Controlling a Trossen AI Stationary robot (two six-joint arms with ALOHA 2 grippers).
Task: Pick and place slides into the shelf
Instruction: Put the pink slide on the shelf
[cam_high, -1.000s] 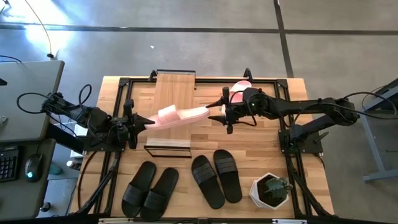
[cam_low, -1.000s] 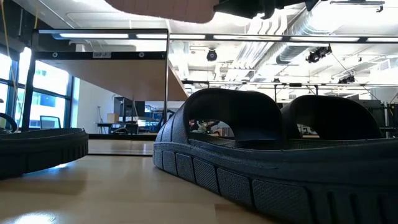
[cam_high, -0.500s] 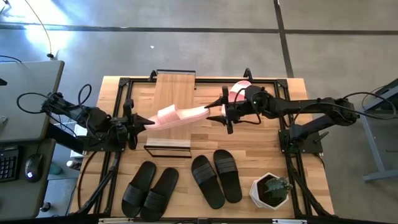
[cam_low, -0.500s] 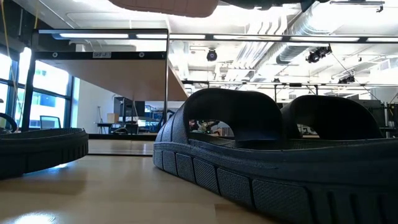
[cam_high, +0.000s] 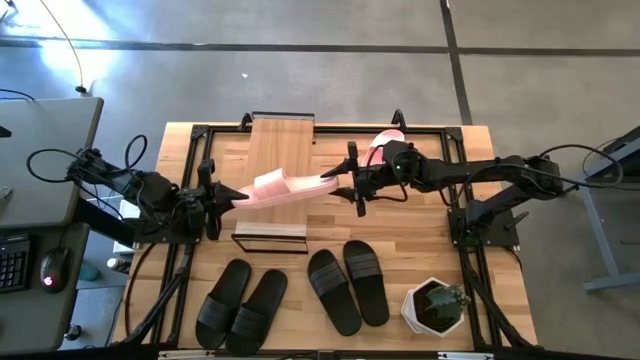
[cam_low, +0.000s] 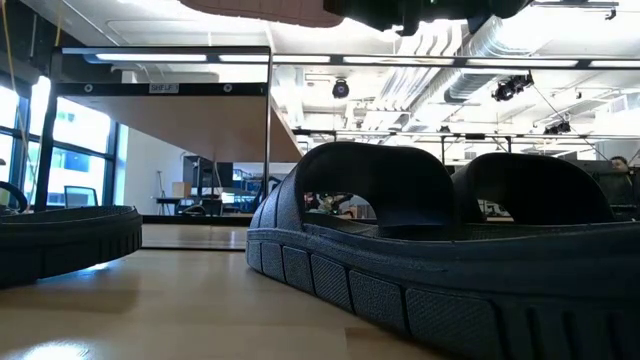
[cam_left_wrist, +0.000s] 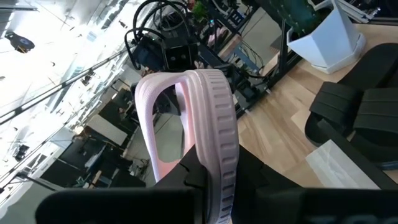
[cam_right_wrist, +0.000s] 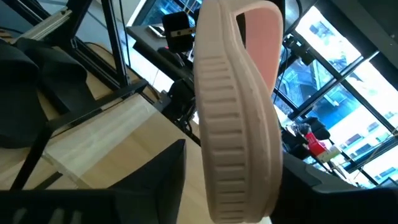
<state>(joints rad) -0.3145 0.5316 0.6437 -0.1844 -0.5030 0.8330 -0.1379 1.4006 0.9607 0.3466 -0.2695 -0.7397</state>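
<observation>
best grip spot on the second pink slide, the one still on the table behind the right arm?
Probably the strap or the side edge of the sole, coming from above. The second pink slide lies flat beside the shelf, partly hidden under the right hand. The left hand holds the other pink slide, so the right hand would take it.

Bright, even light over my table.
Ceiling strips glare behind; my near black slide looms soft-edged; shadows fall faint.
</observation>
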